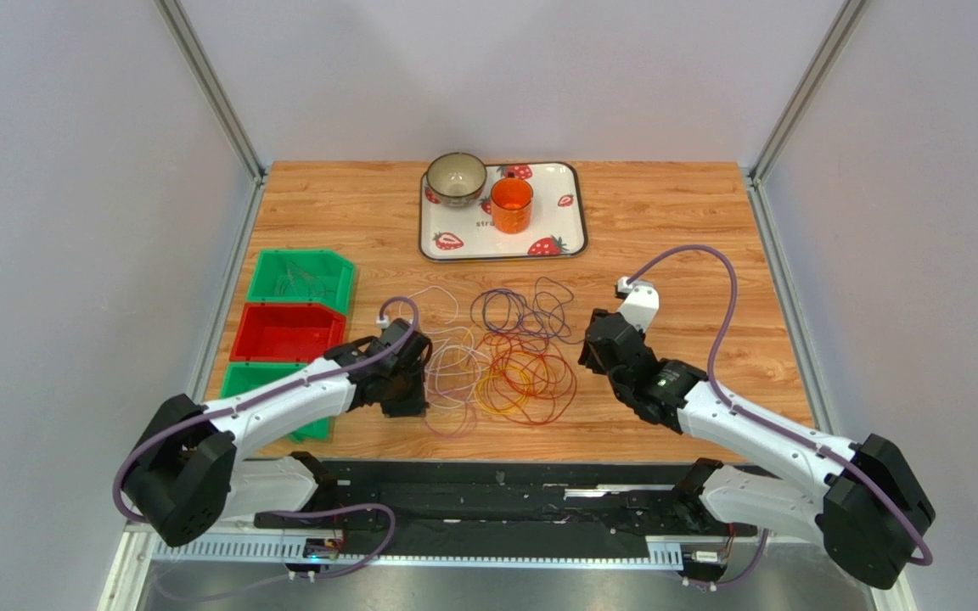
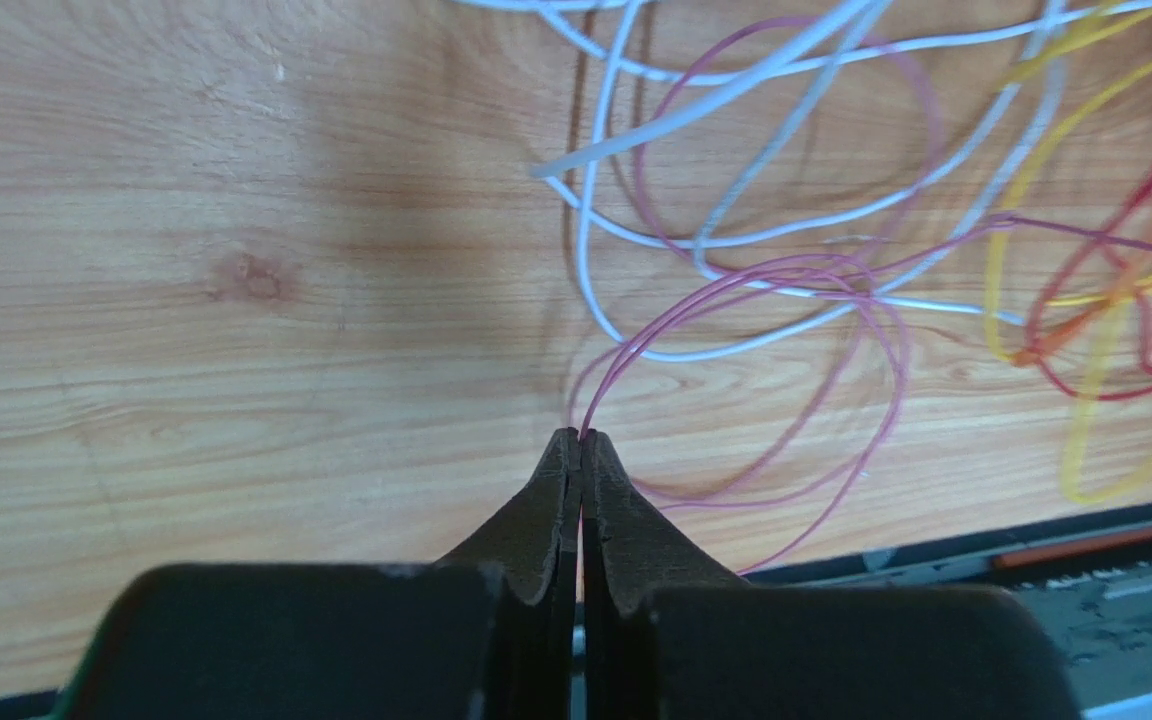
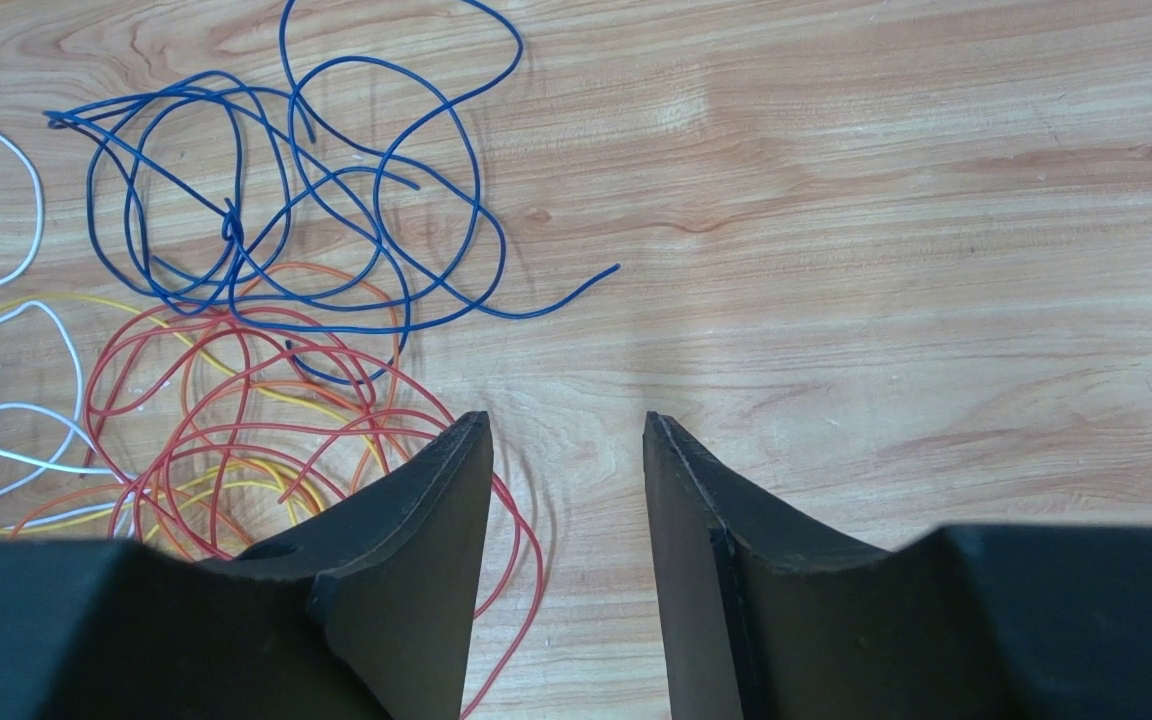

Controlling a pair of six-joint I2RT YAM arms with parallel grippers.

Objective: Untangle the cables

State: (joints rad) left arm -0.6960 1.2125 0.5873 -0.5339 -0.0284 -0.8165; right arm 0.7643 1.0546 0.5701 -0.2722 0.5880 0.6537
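Note:
A tangle of thin cables (image 1: 507,357) lies on the wooden table between the two arms: white and pink loops on the left, orange, red and yellow in the middle, dark blue-purple at the back. My left gripper (image 1: 408,386) sits at the tangle's left edge; in the left wrist view it (image 2: 584,437) is shut on a pink cable (image 2: 778,285) that runs out from its tips. My right gripper (image 1: 592,346) is at the tangle's right edge. In the right wrist view it (image 3: 564,423) is open and empty, above bare wood beside red loops (image 3: 259,405) and blue loops (image 3: 319,195).
A strawberry-print tray (image 1: 564,229) at the back holds a bowl (image 1: 456,178) and an orange cup (image 1: 511,204). Green bins (image 1: 303,278) and a red bin (image 1: 286,334) stand at the left edge. A black rail (image 1: 494,490) runs along the near edge.

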